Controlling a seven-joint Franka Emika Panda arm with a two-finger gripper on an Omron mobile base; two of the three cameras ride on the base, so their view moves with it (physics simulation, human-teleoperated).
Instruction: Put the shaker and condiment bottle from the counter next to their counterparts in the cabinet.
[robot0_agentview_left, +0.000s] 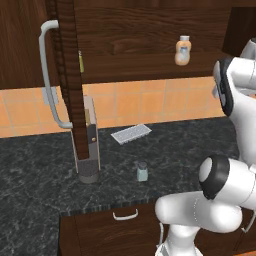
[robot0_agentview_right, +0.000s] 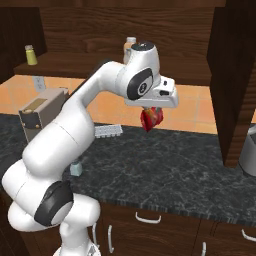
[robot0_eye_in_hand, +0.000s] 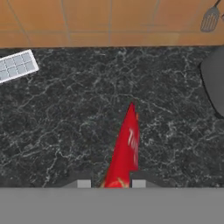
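While fingers (robot0_eye_in_hand: 84, 183) clamp the condiment bottle (robot0_agentview_right: 151, 119), it hangs above the counter (robot0_agentview_right: 165, 170).

The counter (robot0_agentview_left: 40, 160) is black with grey marble veins, and its front is dark wood. The condiment bottle (robot0_agentview_right: 151, 119) is bright red with small yellowish marks. The shaker (robot0_agentview_left: 142, 172) is pale blue-green with a grey cap. The cabinet (robot0_agentview_left: 130, 35) is dark brown wood, and its bar handle (robot0_agentview_left: 48, 75) is light grey. Inside stand a tan-orange bottle (robot0_agentview_left: 183, 50) with a white cap and an olive-yellow shaker (robot0_agentview_right: 31, 55). The wall tiles (robot0_eye_in_hand: 109, 19) are orange.
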